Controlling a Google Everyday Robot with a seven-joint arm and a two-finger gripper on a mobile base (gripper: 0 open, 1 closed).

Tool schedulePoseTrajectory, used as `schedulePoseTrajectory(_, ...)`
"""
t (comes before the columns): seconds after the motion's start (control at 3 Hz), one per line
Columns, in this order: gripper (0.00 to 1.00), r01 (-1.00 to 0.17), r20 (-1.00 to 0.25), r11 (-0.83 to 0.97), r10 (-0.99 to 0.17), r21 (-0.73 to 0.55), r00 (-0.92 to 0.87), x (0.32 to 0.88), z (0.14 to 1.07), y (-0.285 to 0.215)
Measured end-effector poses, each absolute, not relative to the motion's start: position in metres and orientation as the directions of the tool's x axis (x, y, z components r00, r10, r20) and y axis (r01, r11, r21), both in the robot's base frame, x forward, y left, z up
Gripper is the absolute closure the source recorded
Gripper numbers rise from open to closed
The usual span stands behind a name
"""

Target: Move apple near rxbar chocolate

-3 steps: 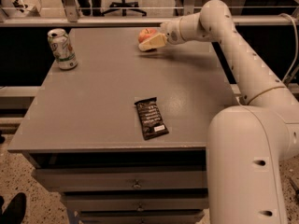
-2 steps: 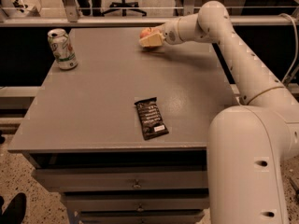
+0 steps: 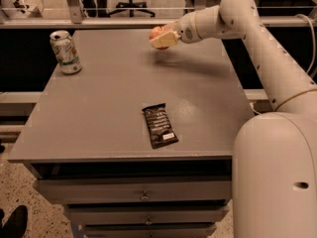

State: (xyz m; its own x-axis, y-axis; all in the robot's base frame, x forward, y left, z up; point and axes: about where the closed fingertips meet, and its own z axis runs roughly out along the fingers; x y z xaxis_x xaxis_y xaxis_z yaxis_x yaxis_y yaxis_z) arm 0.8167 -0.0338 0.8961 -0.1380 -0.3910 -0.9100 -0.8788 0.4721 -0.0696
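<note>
Grey surface (image 3: 99, 108): pincer (image 3: 164, 37) clenched the apple (image 3: 155, 32) above the far edge, rxbar chocolate (image 3: 159, 125) lying toward 6 o'clock.

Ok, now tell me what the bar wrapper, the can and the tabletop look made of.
The rxbar chocolate: thin plastic film wrapper, likely; dark, slightly glossy, crimped ends. The soda can: metal, probably aluminium; shiny rim. The table: grey matte top, laminate or painted; can't tell. The tool holds the apple above the table's far side.
</note>
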Motion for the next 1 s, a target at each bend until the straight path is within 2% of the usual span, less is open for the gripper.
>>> schedulePoseTrajectory(0.33,1.0,-0.937,-0.887,0.332,-0.457,-0.105,-0.063,0.756,0.906,-0.044)
schedulePoseTrajectory(0.67,1.0,-0.971,-0.876,0.18,-0.479,-0.157,0.053,0.685,0.901,-0.065)
schedulePoseTrajectory(1.0,1.0,-0.977,-0.868,0.1,-0.482,-0.186,0.116,0.646,0.888,-0.082)
